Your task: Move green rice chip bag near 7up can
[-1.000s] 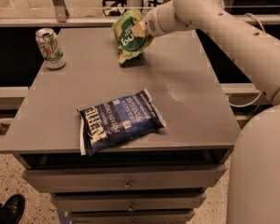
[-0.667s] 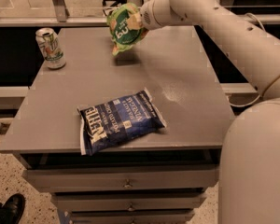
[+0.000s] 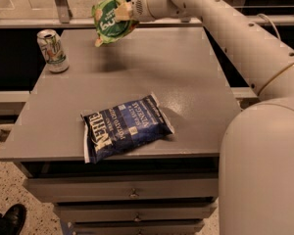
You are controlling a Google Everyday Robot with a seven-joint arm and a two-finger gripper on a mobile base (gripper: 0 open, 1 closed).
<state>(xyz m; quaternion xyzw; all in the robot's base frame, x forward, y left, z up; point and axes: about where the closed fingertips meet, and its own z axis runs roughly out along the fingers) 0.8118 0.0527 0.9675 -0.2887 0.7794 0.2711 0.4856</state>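
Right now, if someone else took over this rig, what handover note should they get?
Gripper: shut on the small crinkly green rice chip bag, held in the air above the far side of the grey metal table.
Silver-white 7up can: upright at the far left corner, to the left of the bag and apart from it.
Large dark blue chip bag: flat near the front edge, not part of the job.
Done: bag grasped and off the table.
Left: carry it left, set it down beside the can, release.
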